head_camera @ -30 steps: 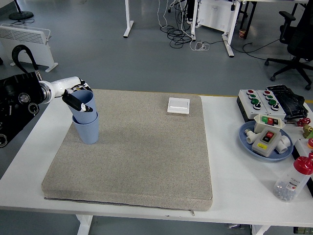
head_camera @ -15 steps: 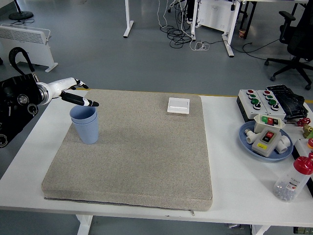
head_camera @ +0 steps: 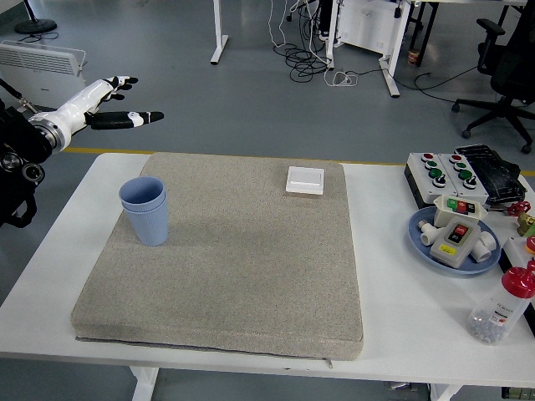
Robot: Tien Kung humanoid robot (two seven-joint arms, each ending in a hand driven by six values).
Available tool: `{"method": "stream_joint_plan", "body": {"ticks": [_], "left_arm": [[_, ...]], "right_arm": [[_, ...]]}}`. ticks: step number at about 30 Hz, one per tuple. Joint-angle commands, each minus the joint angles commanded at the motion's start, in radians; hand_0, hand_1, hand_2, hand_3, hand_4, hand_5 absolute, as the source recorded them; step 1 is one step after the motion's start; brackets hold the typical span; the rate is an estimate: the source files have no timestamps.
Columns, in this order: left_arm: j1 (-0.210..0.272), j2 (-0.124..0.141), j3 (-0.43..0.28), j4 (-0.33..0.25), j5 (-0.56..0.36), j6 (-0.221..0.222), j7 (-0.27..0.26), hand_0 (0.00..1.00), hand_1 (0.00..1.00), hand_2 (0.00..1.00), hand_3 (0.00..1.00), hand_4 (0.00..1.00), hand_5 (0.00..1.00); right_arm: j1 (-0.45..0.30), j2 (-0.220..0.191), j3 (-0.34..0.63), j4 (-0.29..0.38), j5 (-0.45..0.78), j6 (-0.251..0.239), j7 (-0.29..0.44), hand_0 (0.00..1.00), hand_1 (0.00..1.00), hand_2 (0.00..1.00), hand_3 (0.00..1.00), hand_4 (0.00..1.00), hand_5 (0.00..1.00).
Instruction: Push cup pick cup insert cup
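While the left hand (head_camera: 104,104) hung above and behind the desk's (head_camera: 410,292) far left corner, its fingers (head_camera: 138,118) were spread flat and held nothing. Right hand: not seen. Cups (head_camera: 145,209): two blue, one nested inside the other, upright on the grey mat (head_camera: 242,259) near its left edge, well apart from the hand. White switch plate (head_camera: 305,180): at the mat's far edge. Blue tray (head_camera: 418,238) of button boxes, control box (head_camera: 435,171) and bottle (head_camera: 504,307): at the desk's right. Judgement: insertion looked done, only withdrawal remaining. To do that well, the hand should travel up and away, fingers kept open and clear of the rim, so the stack is not tipped.
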Motion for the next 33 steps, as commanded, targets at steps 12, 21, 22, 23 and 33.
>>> {"method": "stream_joint_plan", "body": {"ticks": [12,21,22,23,33], "left_arm": [[0.338,0.023,-0.368,-0.317,-0.468,0.063,0.086,0.726,0.687,0.712,0.694,0.576,0.998],[0.69,-0.06,-0.613,-0.46,-0.665,0.012,0.107,0.733,0.697,0.72,0.709,0.589,0.998],[0.715,-0.073,-0.62,-0.461,-0.687,0.007,0.085,0.733,0.697,0.72,0.709,0.589,0.998],[0.733,-0.081,-0.624,-0.461,-0.702,0.003,0.069,0.733,0.697,0.72,0.709,0.589,0.998],[0.921,-0.244,-0.64,-0.439,-0.946,-0.063,-0.114,0.804,0.781,0.818,0.787,0.613,0.998]], "right_arm": [[-0.004,0.0,0.014,0.0,-0.015,0.001,0.0,0.725,0.649,0.651,0.579,0.125,0.473],[-0.011,0.006,0.024,0.0,-0.027,0.0,0.0,0.725,0.649,0.651,0.579,0.125,0.473],[-0.012,0.007,0.025,0.0,-0.03,0.0,0.0,0.725,0.649,0.651,0.579,0.125,0.473],[-0.013,0.007,0.025,0.0,-0.032,0.0,0.0,0.725,0.649,0.651,0.579,0.125,0.473],[-0.014,0.008,0.021,0.0,-0.039,0.0,-0.002,0.725,0.649,0.652,0.579,0.125,0.473]]}}
